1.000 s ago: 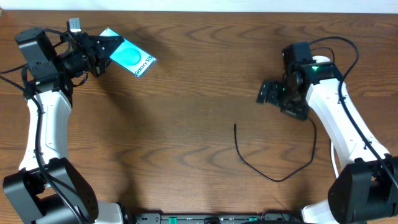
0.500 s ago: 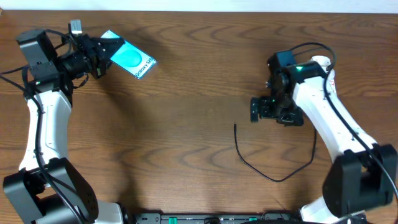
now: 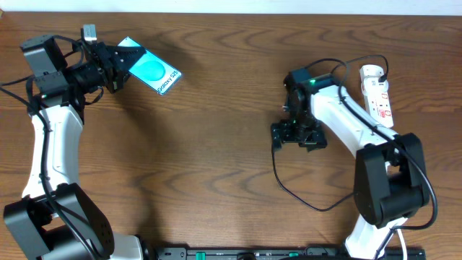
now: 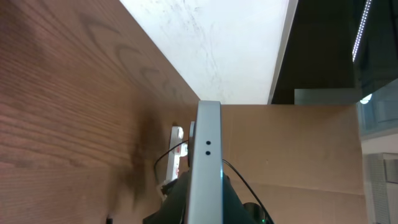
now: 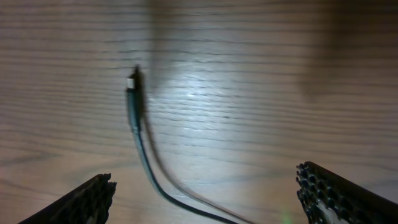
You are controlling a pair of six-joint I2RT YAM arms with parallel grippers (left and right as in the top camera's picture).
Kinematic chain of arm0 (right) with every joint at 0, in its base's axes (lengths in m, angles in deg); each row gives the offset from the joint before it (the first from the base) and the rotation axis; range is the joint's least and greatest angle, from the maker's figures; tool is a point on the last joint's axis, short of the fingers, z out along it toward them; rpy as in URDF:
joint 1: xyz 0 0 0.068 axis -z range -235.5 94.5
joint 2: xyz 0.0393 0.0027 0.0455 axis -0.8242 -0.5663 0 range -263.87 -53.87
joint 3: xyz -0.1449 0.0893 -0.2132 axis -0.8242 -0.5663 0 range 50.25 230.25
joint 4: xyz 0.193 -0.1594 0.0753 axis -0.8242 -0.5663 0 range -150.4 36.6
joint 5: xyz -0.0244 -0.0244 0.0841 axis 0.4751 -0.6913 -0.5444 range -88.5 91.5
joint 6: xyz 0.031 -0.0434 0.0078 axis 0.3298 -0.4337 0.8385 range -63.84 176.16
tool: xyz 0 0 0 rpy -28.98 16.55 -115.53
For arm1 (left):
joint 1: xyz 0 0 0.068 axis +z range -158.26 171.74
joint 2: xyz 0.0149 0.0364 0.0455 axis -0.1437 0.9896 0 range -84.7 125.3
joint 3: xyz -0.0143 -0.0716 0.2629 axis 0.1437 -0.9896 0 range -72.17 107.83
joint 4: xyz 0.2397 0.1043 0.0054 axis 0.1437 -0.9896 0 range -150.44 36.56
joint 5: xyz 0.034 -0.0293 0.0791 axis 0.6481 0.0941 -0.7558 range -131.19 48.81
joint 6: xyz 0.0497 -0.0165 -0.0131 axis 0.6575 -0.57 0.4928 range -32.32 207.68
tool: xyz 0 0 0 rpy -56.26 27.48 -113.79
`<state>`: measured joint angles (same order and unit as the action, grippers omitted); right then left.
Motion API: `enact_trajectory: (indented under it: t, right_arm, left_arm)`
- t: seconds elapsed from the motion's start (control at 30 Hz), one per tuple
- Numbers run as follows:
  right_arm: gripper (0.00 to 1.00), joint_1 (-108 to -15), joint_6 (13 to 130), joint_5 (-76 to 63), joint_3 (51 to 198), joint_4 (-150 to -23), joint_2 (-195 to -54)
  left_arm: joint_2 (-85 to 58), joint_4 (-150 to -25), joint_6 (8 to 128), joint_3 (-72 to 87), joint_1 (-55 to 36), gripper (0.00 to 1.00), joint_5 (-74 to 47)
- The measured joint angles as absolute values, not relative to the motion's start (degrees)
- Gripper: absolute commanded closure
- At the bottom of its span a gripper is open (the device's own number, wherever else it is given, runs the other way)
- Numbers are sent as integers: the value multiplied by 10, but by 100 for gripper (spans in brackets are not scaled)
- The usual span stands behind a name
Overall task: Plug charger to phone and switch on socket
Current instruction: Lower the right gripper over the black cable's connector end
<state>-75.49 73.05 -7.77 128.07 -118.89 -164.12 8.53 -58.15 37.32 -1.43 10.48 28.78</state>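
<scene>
Left end effector (image 3: 118,63) clamped on phone (image 3: 153,71), far-left corner of desk (image 3: 209,101). Right end effector (image 3: 294,136) spread wide, holding nothing, hovers over the connector tip of charger (image 3: 289,189), centre-right. Socket (image 3: 378,92) lies far right.

Phone (image 3: 153,72): screen lit cyan, "Galaxy S25" text, angled, far left. Charger (image 5: 133,106): thin black cable in a loose curve on table (image 3: 216,159), connector tip lying free. Socket (image 3: 379,90): white strip, red marks, flat, far right.
</scene>
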Motion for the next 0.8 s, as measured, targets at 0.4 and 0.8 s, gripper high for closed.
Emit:
enact_trajectory:
  t: [0.4,0.8]
  right_arm:
    - [15,-805,753,-92,1281,-1167,-1648]
    - [29,-812,805,-75,1281,-1151,-1656]
  left_arm:
    - [85,-594,385,-14,105,93,288]
    - [85,-621,412,-14,105,93,288]
